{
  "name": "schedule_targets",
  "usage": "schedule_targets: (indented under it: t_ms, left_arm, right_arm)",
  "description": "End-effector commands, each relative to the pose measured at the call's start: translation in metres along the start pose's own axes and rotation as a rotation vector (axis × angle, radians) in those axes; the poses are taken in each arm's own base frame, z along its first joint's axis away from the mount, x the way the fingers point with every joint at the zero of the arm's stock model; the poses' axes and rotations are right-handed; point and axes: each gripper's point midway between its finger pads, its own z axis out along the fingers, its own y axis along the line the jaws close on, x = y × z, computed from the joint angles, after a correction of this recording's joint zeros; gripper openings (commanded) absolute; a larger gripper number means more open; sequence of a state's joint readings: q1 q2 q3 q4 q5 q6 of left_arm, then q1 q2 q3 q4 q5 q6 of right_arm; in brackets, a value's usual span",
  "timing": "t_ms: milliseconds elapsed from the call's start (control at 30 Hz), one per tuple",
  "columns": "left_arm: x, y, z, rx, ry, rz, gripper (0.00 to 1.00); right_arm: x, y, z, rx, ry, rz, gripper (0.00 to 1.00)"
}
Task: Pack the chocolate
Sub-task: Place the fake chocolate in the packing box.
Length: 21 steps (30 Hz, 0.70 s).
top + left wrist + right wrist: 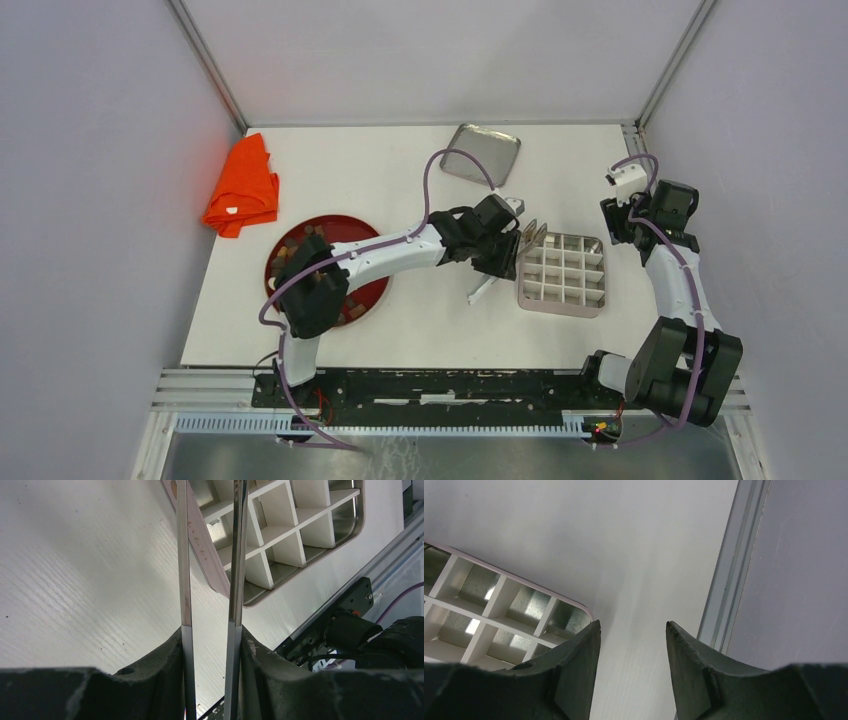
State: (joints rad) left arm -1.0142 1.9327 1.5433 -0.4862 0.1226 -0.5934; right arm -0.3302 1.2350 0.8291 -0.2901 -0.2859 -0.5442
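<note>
The chocolate (354, 309) is small brown and tan pieces on a red plate (372, 293) at the left, mostly hidden by the left arm. My left gripper (498, 250) (211, 632) is shut on metal tongs (527, 236) (185, 580), their two blades apart and reaching over the far-left corner of the silver tin (562, 273) (305, 530) with a white grid divider. The blade tips run out of the left wrist view. Right of the tin, my right gripper (617, 226) (633, 630) stands open and empty above the table, with the tin's corner (499, 610) at its left.
The tin's lid (481, 152) lies at the back centre. An orange cloth (242, 185) is bunched at the back left. Grey walls close in the left, back and right sides, and a metal rail (450, 385) runs along the near edge.
</note>
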Motion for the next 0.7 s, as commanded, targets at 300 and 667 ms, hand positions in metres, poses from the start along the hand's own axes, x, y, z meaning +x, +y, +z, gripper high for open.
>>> schedule_targets:
  t_ms: [300, 667]
  left_arm:
    - [-0.0263, -0.0138, 0.0003, 0.012, -0.063, 0.070, 0.25]
    - [-0.0262, -0.0109, 0.0001, -0.009, -0.063, 0.073, 0.34]
  right_arm:
    - [-0.0086, -0.0022, -0.0015, -0.002, -0.038, -0.014, 0.57]
    - [-0.0099, -0.0001, -0.0016, -0.014, -0.044, -0.014, 0.57]
